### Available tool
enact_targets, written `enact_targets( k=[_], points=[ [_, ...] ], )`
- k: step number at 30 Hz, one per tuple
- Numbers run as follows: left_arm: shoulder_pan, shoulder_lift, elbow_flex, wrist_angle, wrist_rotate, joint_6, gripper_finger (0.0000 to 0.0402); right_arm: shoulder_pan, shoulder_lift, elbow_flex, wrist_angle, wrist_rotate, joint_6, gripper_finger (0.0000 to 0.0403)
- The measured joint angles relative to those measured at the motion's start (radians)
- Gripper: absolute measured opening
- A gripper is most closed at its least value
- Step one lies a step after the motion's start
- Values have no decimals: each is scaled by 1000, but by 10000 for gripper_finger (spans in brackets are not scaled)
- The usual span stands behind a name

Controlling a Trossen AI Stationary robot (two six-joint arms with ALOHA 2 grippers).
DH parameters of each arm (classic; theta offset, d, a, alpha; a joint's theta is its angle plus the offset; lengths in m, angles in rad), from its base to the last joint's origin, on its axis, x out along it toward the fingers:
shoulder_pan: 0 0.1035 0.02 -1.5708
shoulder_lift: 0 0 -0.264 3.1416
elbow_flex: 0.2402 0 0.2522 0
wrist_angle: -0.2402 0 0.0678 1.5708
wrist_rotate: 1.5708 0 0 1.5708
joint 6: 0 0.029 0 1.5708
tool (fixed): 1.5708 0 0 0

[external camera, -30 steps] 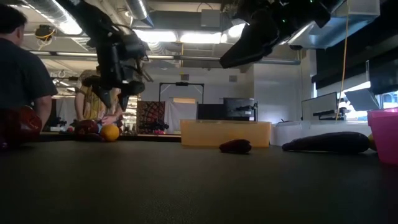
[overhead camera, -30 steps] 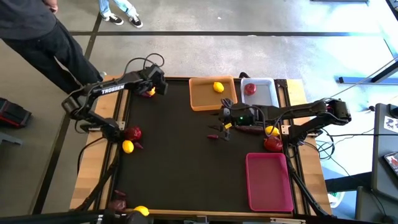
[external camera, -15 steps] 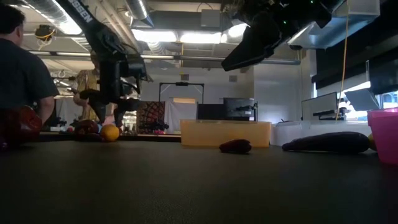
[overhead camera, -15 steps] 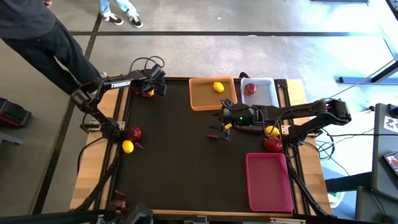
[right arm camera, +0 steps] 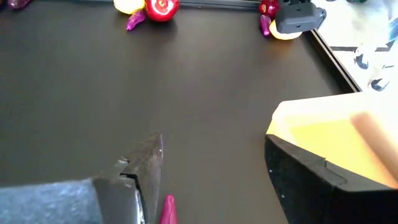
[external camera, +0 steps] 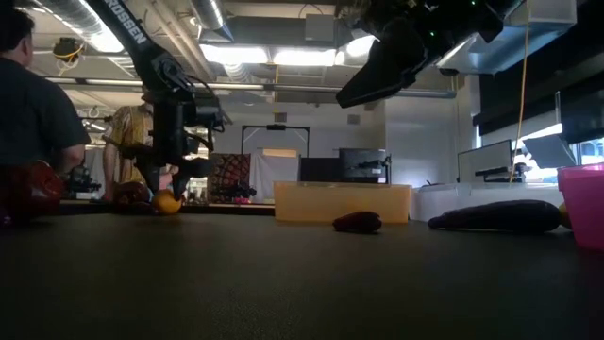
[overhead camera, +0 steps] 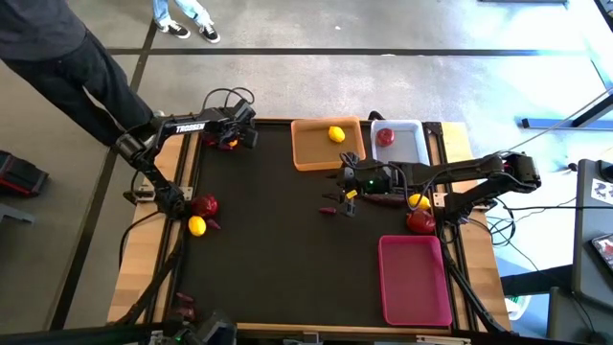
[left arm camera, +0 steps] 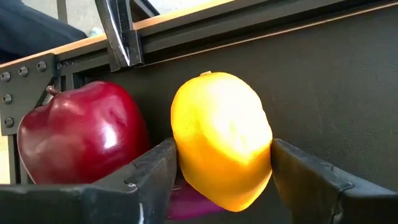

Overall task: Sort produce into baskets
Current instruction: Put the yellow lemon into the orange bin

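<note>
Beside lemon (left arm camera: 221,140), red apple (left arm camera: 81,134), possibly touching

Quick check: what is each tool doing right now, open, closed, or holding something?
Left tool: closed, fingers on either side of a lemon at the table's far left corner, holding it.
Right tool: open, empty, beside the orange basket.

glossy red apple (left arm camera: 81,134), waxy dimpled lemon (left arm camera: 222,140), matt black table mat (overhead camera: 278,249), bare wood edge (overhead camera: 153,264), magenta plastic basket (overhead camera: 414,280)

Two dark, jointed metal arms: the left arm (overhead camera: 177,129) bears white "TROSSEN" lettering and looped black cables; the right arm (overhead camera: 479,172) shows small green lights near its wrist.
</note>
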Motion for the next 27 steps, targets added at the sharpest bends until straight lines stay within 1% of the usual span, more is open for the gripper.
enact_targets(
  k=[7,9,14,18,24,27],
  points=[
    [-5,-7,-1,-1,8,41,184,0,0,0,-1,0,0,239],
    [-18,-15,-2,-8,11,41,177,0,0,0,-1,0,-1,239],
    [-75,-84,-6,-20,66,63,175,0,0,0,-1,0,-1,239],
    [-155,-172,-6,-16,114,71,174,0,0,0,-1,0,-1,239],
    [-325,-311,-5,14,183,71,174,0,0,0,5,0,7,239],
    [-420,-365,-5,56,209,78,174,0,0,0,7,-6,8,239]
  ],
)
